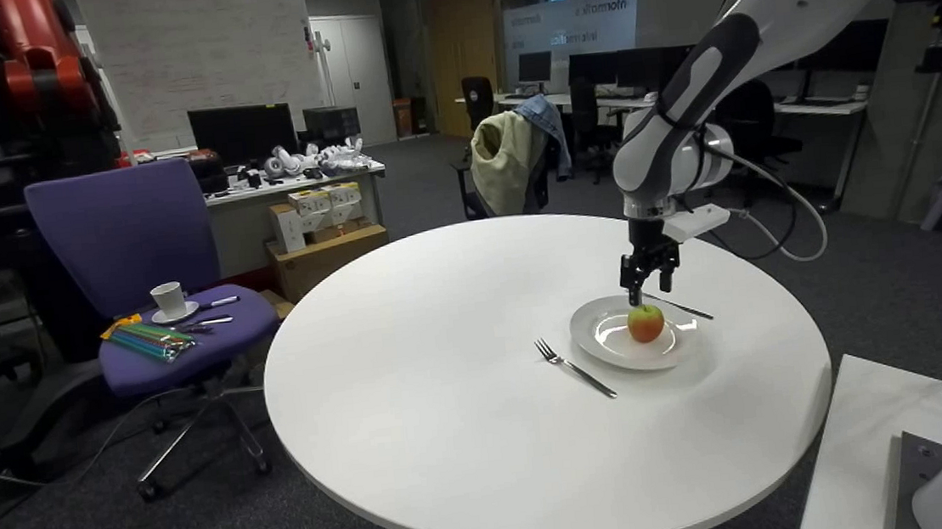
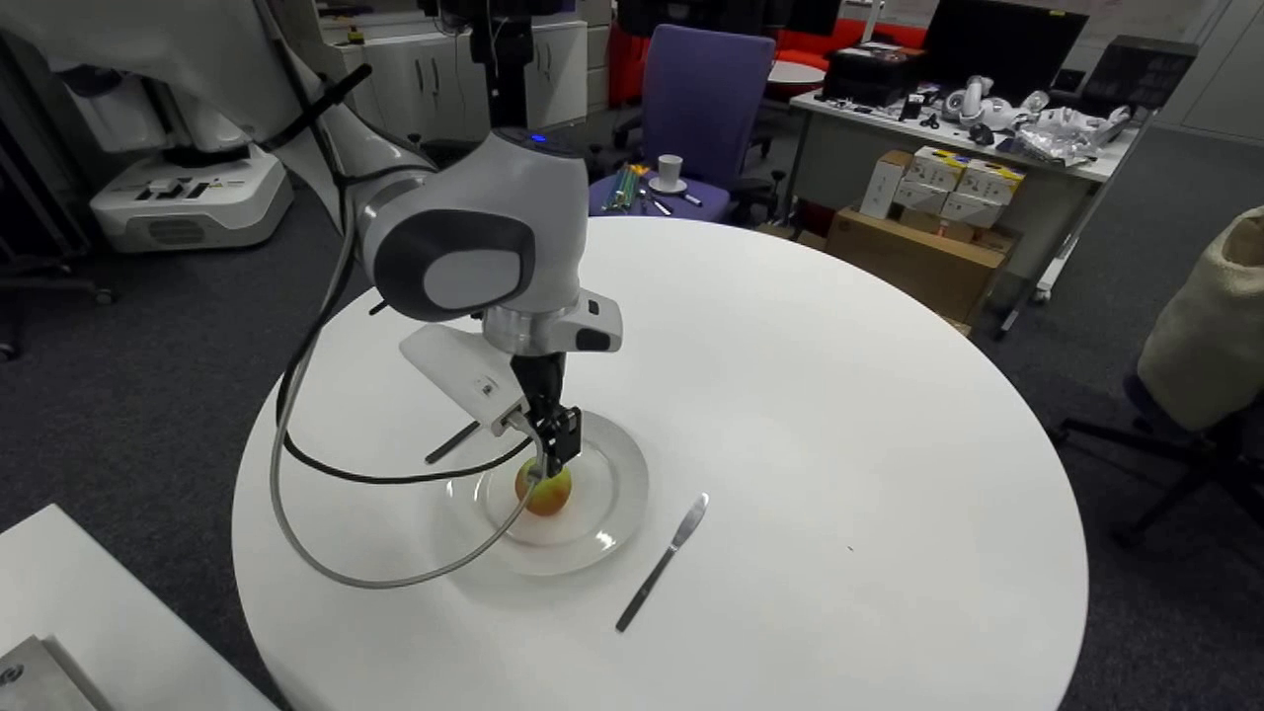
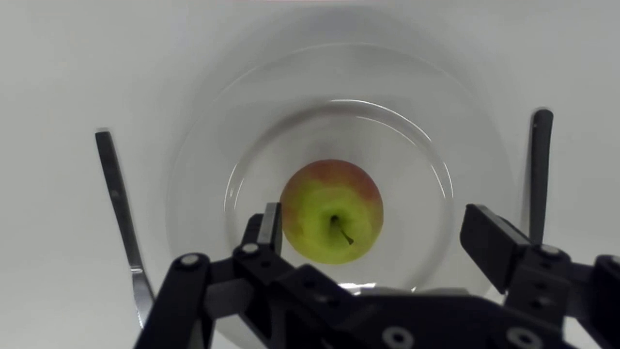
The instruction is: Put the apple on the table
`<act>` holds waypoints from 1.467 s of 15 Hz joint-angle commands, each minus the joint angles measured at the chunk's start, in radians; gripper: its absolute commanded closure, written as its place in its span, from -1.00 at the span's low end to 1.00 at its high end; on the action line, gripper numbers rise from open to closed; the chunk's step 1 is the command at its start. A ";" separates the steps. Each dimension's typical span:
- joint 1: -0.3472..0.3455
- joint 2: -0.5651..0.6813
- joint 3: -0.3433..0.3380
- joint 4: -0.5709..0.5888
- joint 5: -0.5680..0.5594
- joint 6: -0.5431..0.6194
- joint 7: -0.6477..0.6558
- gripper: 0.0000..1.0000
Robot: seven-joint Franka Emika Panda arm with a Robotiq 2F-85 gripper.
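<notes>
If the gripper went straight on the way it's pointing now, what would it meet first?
Probably the apple: the open gripper points down over it, and in the wrist view one finger lines up with its edge. That finger might just clear it and reach the plate instead; depth is unclear.

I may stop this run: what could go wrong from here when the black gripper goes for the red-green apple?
In the wrist view, the apple lies off-centre below the open gripper, nearer one side: lowering might clip it, closing might roll it. Either could shift the round white plate beneath. Set down beside the plate, the apple could land on the dark-handled fork or knife.
</notes>
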 commanded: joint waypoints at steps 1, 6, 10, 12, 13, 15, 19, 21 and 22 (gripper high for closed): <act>-0.009 0.029 -0.007 0.008 -0.014 0.019 -0.028 -1.00; -0.004 0.059 -0.045 0.006 -0.101 0.037 -0.004 -1.00; 0.006 0.077 -0.070 0.008 -0.208 0.072 0.019 -1.00; 0.011 0.083 -0.072 0.008 -0.241 0.091 0.026 -1.00; 0.013 0.084 -0.070 0.008 -0.250 0.099 0.027 -1.00; 0.016 0.082 -0.062 0.009 -0.250 0.113 0.026 -1.00; 0.016 0.082 -0.042 0.018 -0.215 0.111 0.013 -1.00; 0.012 0.085 -0.031 0.023 -0.196 0.108 0.007 -1.00; 0.010 0.087 -0.026 0.027 -0.188 0.107 0.006 -1.00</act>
